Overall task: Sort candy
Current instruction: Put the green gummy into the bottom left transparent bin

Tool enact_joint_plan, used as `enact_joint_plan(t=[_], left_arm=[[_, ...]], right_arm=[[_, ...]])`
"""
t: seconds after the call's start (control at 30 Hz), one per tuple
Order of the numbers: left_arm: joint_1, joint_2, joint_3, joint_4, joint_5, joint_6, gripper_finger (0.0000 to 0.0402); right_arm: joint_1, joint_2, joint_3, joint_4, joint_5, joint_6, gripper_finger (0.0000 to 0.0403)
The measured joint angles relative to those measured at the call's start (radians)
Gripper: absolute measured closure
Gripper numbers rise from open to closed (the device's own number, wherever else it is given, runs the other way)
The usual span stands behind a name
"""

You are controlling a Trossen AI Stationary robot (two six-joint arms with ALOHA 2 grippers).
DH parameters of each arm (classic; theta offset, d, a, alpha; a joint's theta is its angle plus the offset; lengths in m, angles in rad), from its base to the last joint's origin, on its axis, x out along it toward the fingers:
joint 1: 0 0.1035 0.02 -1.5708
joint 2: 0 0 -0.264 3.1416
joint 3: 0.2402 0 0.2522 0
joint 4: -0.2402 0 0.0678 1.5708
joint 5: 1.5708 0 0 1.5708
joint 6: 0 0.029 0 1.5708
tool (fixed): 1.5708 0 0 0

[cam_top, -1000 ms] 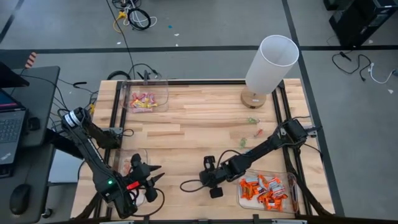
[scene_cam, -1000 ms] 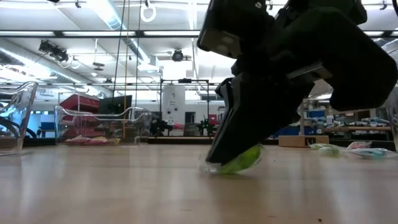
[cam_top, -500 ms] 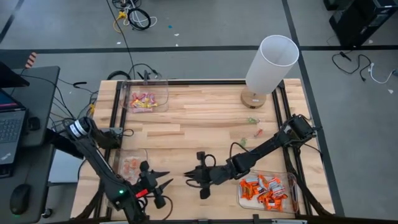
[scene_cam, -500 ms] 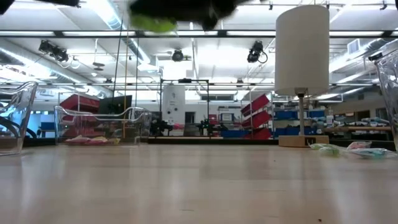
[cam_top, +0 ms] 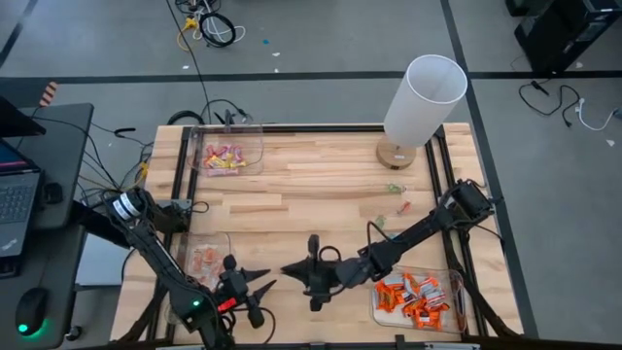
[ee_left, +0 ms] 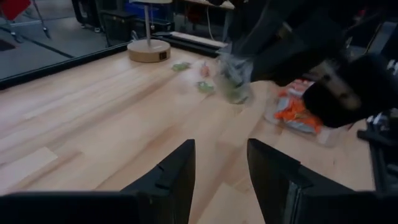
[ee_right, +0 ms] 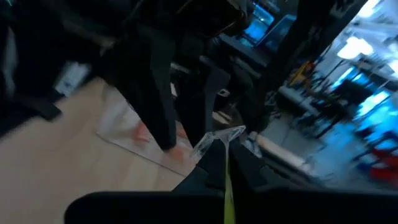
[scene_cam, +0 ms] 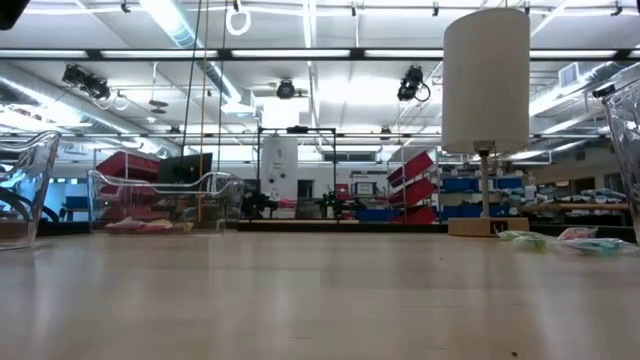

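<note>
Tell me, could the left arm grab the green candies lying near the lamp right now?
Probably not easily: the left gripper sits at the near edge, the green candies lie far across, and the right gripper, shut on a candy, hangs between them.

Wooden surface [cam_top: 301, 204] with black frame. White lamp [cam_top: 420, 102] on round wooden base at the far right corner. Three clear bins: far left [cam_top: 228, 154], near left [cam_top: 204, 258], near right [cam_top: 418, 297]. Laptop [cam_top: 15, 199] and mouse [cam_top: 31, 311] on a side desk, left. Cables [cam_top: 209, 27] on floor beyond.
</note>
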Motion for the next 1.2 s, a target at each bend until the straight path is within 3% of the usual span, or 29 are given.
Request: enact_joint_plan(t=[0.23,0.47,0.77,1.2], left_arm=[[0.004,0.0,0.0,0.077,-0.049,0.0,0.0254],[0.013,0.0,0.0,0.121,-0.069,-0.001,0.0251],[0.051,0.0,0.0,0.141,-0.041,0.004,0.0186],[0.063,-0.013,0.0,0.301,-0.025,0.232,0.0172]], right_arm=[[0.028,0.0,0.0,0.027,0.078,-0.224,0.0403],[0.029,0.0,0.0,0.044,0.078,-0.279,0.0403],[0.029,0.0,0.0,0.042,0.074,-0.317,0.0403],[0.029,0.0,0.0,0.005,0.089,-0.402,0.0403]])
